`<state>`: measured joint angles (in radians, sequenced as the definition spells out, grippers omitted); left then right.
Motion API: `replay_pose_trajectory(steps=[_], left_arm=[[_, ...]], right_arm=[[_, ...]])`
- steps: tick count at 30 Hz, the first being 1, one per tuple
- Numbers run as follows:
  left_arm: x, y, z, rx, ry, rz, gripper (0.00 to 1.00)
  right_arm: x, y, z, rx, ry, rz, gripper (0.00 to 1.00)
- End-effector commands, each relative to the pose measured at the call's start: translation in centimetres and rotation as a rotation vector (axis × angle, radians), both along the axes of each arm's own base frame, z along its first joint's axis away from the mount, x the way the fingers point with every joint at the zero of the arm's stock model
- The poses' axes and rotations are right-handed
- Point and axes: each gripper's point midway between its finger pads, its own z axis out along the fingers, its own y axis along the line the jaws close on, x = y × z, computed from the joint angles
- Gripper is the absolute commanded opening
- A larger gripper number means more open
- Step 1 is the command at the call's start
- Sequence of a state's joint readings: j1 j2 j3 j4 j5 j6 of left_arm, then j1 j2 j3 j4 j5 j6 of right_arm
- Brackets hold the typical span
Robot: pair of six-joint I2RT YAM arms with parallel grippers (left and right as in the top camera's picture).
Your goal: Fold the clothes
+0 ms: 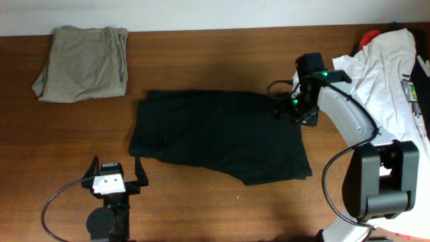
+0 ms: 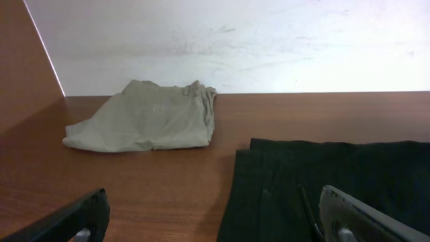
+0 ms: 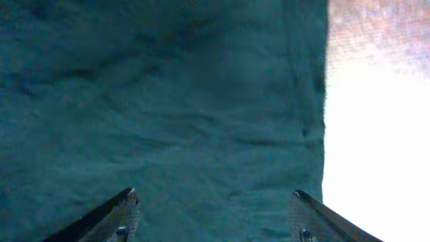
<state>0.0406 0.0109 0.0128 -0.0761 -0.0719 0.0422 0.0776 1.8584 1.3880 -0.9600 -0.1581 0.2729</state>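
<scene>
The black garment point(image 1: 222, 134) lies spread flat in the middle of the table. It also shows in the left wrist view point(image 2: 336, 175) and fills the right wrist view point(image 3: 168, 114). My right gripper point(image 1: 294, 113) hovers over the garment's upper right corner, open, with dark fabric between its fingers point(image 3: 211, 215) and the cloth's edge to the right. My left gripper point(image 1: 115, 173) hovers near the table's front edge, open and empty point(image 2: 211, 218), just left of the garment's lower left corner.
A folded beige-khaki garment point(image 1: 84, 54) lies at the back left, also in the left wrist view point(image 2: 144, 117). A white T-shirt point(image 1: 393, 67) is heaped at the right edge behind the right arm. A pale wall runs along the table's back.
</scene>
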Motion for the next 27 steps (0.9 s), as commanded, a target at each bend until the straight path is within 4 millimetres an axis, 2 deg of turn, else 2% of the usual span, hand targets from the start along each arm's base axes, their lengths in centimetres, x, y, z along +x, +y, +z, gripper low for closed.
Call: replay_pose_trajectory(steps=[1,2,3,5,6,8,10,12,15,17,18,19,21,22,23,25,26,27], left_arm=[[0.1,-0.8,-0.2,0.007,0.003,-0.051,0.99],[0.1,-1.9,0.0,0.003,-0.003,-0.114,0.99],[0.0,-3.8,0.7,0.000,-0.034,-0.222,0.99],[-0.7,-7.3,2.9,0.010,-0.124,-0.431,0.99],[-1.0,-7.9,3.7,-0.018,-0.128,-0.471,0.99],[-0.9,-8.0,4.0,-0.039,-0.078,-0.475,0.99],[0.0,-8.0,5.2,-0.068,0.027,-0.473,0.99],[1.5,-8.7,7.1,-0.055,0.141,-0.525,0.99],[4.2,-11.4,9.7,-0.115,0.400,-0.728,0.99],[6.3,-12.2,9.7,-0.183,0.488,-0.789,0.99],[7.9,-11.8,9.1,-0.193,0.540,-0.758,0.99],[9.3,-10.2,7.5,-0.216,0.649,-0.632,0.99],[10.5,-7.1,3.3,-0.197,0.928,-0.406,0.99],[11.2,-7.0,1.8,-0.198,1.002,-0.387,0.99],[11.4,-7.7,-0.3,-0.243,1.069,-0.421,0.99],[11.2,-8.6,-2.9,-0.304,1.161,-0.458,0.99],[11.2,-8.6,-3.6,-0.311,1.181,-0.453,0.99],[11.2,-8.4,-4.7,-0.317,1.214,-0.441,0.99]], right_arm=[[-2.0,-0.7,-2.3,-0.026,0.075,-0.005,0.61],[-2.8,-0.6,-2.8,-0.020,0.101,-0.005,0.46],[-3.4,-0.4,-3.2,-0.006,0.121,-0.004,0.37],[-5.3,0.0,-4.4,0.024,0.177,-0.001,0.24],[-5.8,0.0,-4.8,0.022,0.189,-0.002,0.22],[-6.3,-0.1,-5.4,0.022,0.199,-0.002,0.23],[-6.2,0.0,-5.5,0.023,0.192,-0.002,0.30],[-6.0,0.0,-5.5,0.027,0.184,-0.002,0.42],[-6.1,0.6,-5.4,0.058,0.189,0.001,0.47],[-6.2,0.7,-5.4,0.068,0.192,0.001,0.52],[-6.2,0.9,-5.3,0.080,0.193,0.001,0.53],[-6.2,1.1,-5.3,0.091,0.194,0.001,0.54],[-6.2,1.1,-5.3,0.090,0.193,0.002,0.56],[-6.0,1.1,-5.3,0.090,0.188,0.001,0.57],[-6.0,1.1,-5.3,0.091,0.190,-0.020,0.58],[-6.0,1.1,-5.3,0.091,0.190,-0.023,0.56],[-6.0,1.1,-5.3,0.091,0.191,-0.023,0.47],[-6.0,1.1,-5.3,0.092,0.192,-0.023,0.29]])
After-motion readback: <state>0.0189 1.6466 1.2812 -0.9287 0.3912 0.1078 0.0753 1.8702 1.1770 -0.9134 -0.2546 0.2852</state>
